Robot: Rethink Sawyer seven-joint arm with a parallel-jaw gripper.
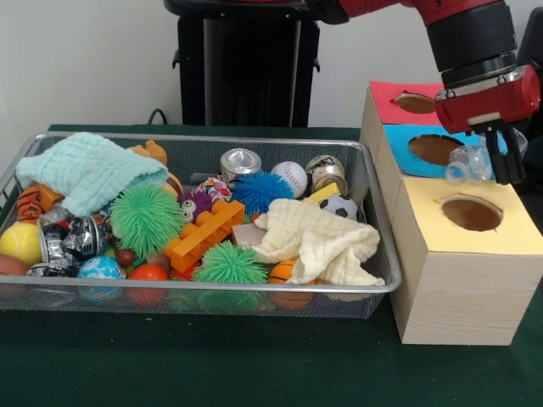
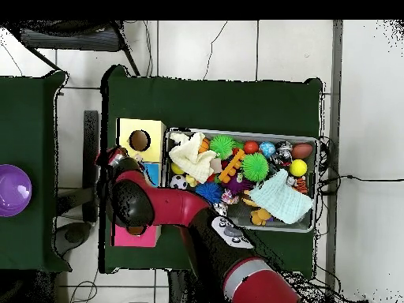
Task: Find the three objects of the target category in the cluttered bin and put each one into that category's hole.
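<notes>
Front view: bin (image 1: 377,284) left of and below gripper (image 1: 501,161), well apart, long axis running left-right across the table. Contents readable here: mint cloth (image 1: 89,170), green spiky ball (image 1: 146,219), orange toy brick (image 1: 204,236), tin can (image 1: 240,162), baseball (image 1: 290,177), cream cloth (image 1: 318,242). Boxes directly under the tool: red-topped box (image 1: 392,102) behind, blue-topped box (image 1: 424,151) beneath, yellow-topped box (image 1: 462,254) in front. Dark fingers (image 1: 514,157) pointing down, pinching a clear plastic object (image 1: 468,161) held beside the blue-topped box's hole; exact kind not readable.

Overhead view: gripper (image 2: 118,162) mostly hidden under the arm's bulk; held item not visible. Only here: purple bowl (image 2: 12,189) on a separate table, well off to the tool's side. Arm reaching from the bottom edge, bending left over the boxes.
</notes>
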